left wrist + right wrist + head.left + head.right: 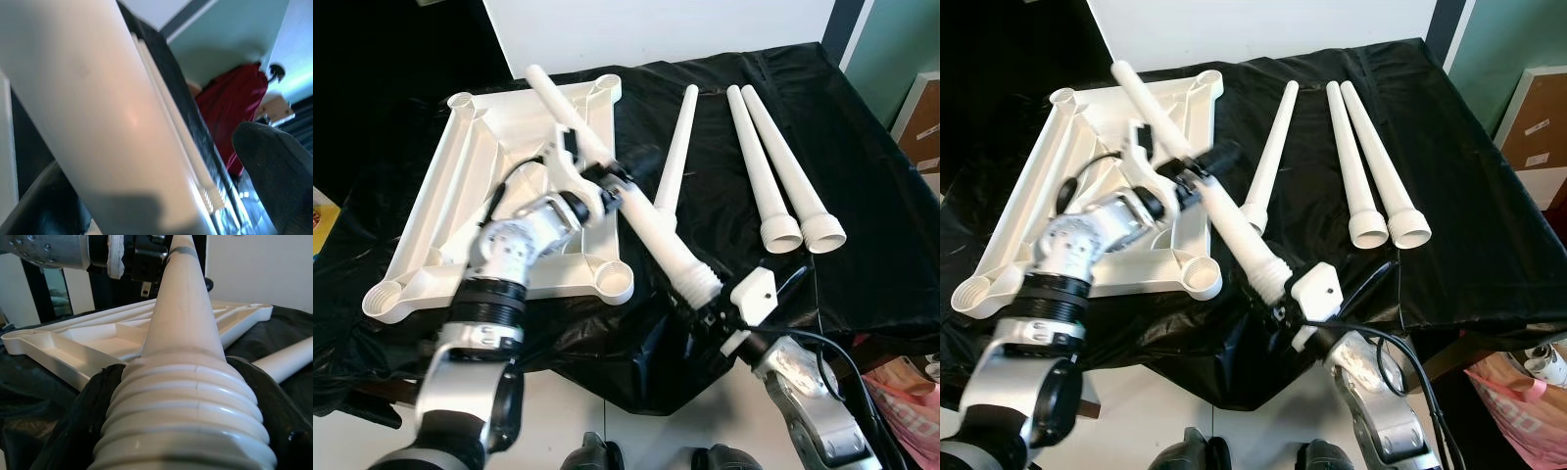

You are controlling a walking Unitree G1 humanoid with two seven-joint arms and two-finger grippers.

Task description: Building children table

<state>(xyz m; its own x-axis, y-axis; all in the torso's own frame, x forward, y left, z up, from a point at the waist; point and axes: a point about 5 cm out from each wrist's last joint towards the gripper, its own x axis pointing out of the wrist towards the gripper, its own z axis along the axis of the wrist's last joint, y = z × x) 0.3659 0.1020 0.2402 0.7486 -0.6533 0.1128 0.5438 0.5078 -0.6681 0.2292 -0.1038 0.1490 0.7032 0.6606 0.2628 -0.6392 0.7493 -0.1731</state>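
while the worktop (862, 147), draped in black cloth, carries the upturned white tabletop (489, 176) on its left half, three loose legs (773, 166) are laid beside it. a fourth leg (646, 220) is held slantwise above the tabletop: the left tool (607, 186) is open around its middle, and the right tool (710, 299) is closed around its ribbed threaded end. a slip is judged likely if the grip is released early, since the tapered plastic looks smooth; cross-threading at the corner socket (612, 279) is also risked if the leg is offered tilted.
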